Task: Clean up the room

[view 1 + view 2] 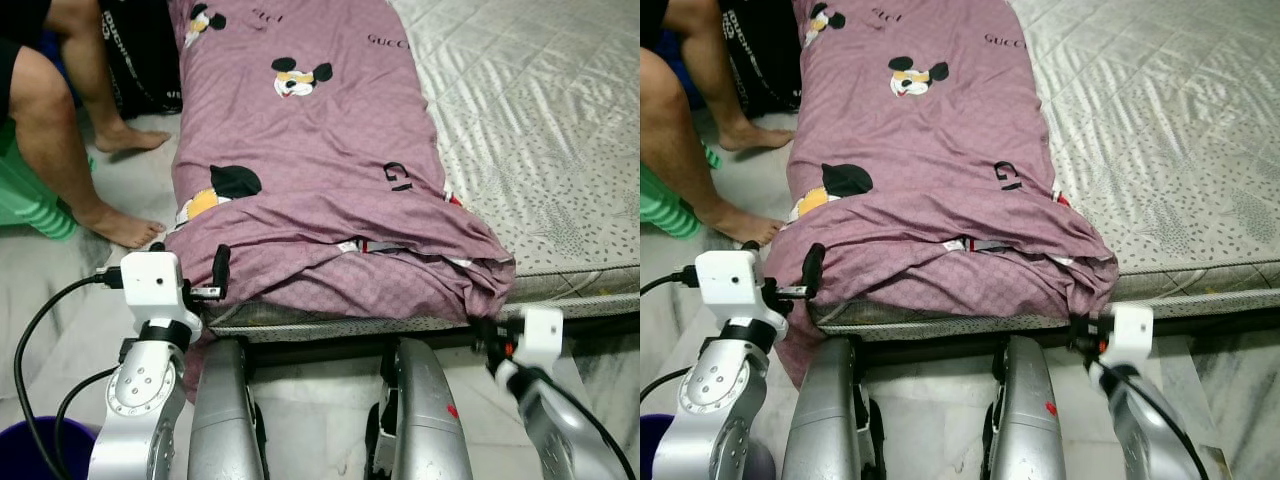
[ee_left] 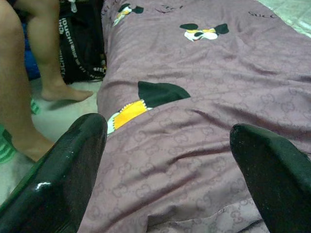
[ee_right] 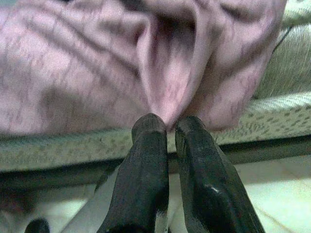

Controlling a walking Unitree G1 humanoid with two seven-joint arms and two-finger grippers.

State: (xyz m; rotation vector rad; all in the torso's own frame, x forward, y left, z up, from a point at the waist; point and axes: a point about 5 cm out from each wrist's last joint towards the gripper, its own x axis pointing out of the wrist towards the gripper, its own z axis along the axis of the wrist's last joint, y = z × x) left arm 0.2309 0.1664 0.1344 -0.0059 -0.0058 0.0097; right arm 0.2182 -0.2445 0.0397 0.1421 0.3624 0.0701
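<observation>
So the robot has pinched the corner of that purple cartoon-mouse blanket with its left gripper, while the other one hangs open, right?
Not quite: the sides are swapped. The right gripper is shut on a fold of the purple blanket at the mattress edge, as the right wrist view shows. The left gripper is the open one, at the blanket's other corner.

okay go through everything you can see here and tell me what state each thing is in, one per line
Blanket: folded lengthwise, lying on the mattress, near end bunched at the edge.
Mattress: bare on the robot's right side.
Left pincer: open, over the blanket's near left corner.
Right pincer: shut on a fold of the blanket at the mattress edge.
Person: barefoot on the floor beside the bed.
</observation>
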